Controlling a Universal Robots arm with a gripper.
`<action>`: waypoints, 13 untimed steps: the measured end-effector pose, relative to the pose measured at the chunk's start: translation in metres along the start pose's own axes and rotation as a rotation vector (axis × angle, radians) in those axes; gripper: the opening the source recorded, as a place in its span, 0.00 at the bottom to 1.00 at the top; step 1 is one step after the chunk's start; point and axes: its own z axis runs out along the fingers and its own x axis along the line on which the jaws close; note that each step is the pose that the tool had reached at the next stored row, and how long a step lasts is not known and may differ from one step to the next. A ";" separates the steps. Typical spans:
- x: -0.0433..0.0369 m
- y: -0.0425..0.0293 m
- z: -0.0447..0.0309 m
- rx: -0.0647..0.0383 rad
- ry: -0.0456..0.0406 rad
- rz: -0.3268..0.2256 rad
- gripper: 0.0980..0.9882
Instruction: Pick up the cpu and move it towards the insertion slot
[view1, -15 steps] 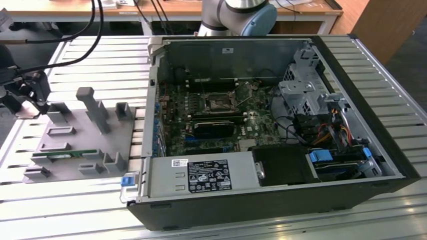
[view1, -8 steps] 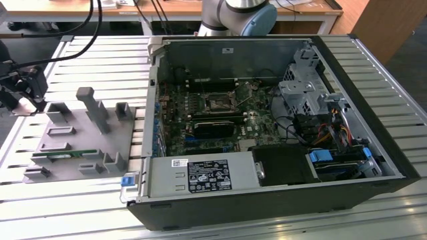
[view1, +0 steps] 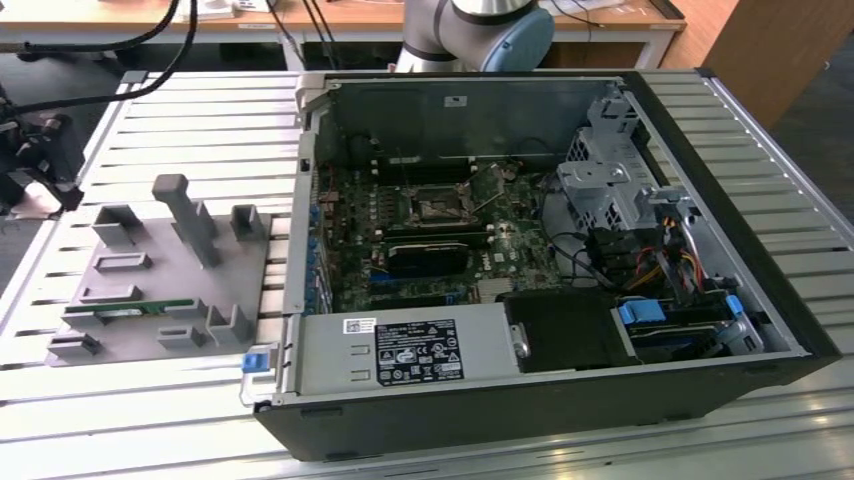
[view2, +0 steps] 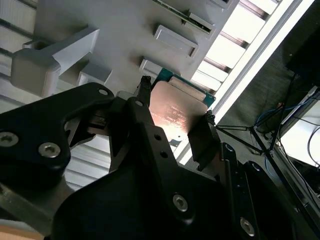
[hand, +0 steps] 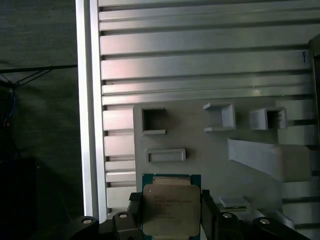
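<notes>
The cpu (hand: 171, 209) is a flat square chip with a silvery top and a green rim, and my gripper (hand: 171, 214) is shut on it. One black finger (hand: 135, 210) presses on each of two opposite edges. In the second wrist view the cpu (view2: 177, 114) catches a warm glare between the fingertips of the gripper (view2: 176, 107). It hangs well above a grey fixture plate (hand: 210, 155) with several pockets. The insertion slot (view1: 438, 207), a square socket with a shiny frame, sits on the green motherboard (view1: 501, 245) inside the open computer case.
The grey fixture plate (view1: 147, 290) lies on the slatted aluminium table (view1: 200, 120) at the exterior view's left, with upright posts (view1: 187, 220) and a green memory stick (view1: 127, 310). The case walls (view1: 667, 110), a black block (view1: 427, 258), cables (view1: 641, 260) and a drive cage (view1: 601, 185) surround the socket.
</notes>
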 end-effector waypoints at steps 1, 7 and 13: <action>0.0000 0.0002 -0.0036 0.000 0.0000 0.000 0.51; 0.0003 0.0011 -0.0248 0.000 0.0001 0.000 0.51; 0.0005 0.0021 -0.0473 0.000 0.0000 0.000 0.51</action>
